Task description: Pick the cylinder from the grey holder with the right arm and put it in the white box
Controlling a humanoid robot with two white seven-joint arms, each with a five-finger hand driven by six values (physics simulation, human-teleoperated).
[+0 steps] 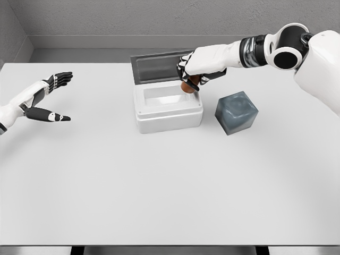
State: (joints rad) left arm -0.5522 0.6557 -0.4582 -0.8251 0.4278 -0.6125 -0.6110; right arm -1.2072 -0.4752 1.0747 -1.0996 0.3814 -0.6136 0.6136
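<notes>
the cylinder (188, 86), brownish-orange and mostly hidden, shows only as a small rounded end below the right hand (197, 68). it hangs over the far right corner of the white box (168, 116), just above the rim, and whether it touches that rim cannot be told. the right hand's fingers (187, 78) are curled down around the cylinder, clamped on its upper part, with the dark fingertips pointing toward the box's opening. the right arm comes in from the upper right, its white forearm running across the back of the scene to a black-ringed joint near the shoulder.

the white box sits open near the middle of the table (159, 191), its grey lid (158, 66) standing up behind it, tilted back. the inside of the box looks pale and shallow.

the grey holder (236, 112), a dark translucent cube, stands just to the right of the box, apart from it, turned corner-on to the camera.

the left hand (49, 98) hovers over the table's left side, well apart from the box, fingers spread and thumb held away, holding nothing.
</notes>
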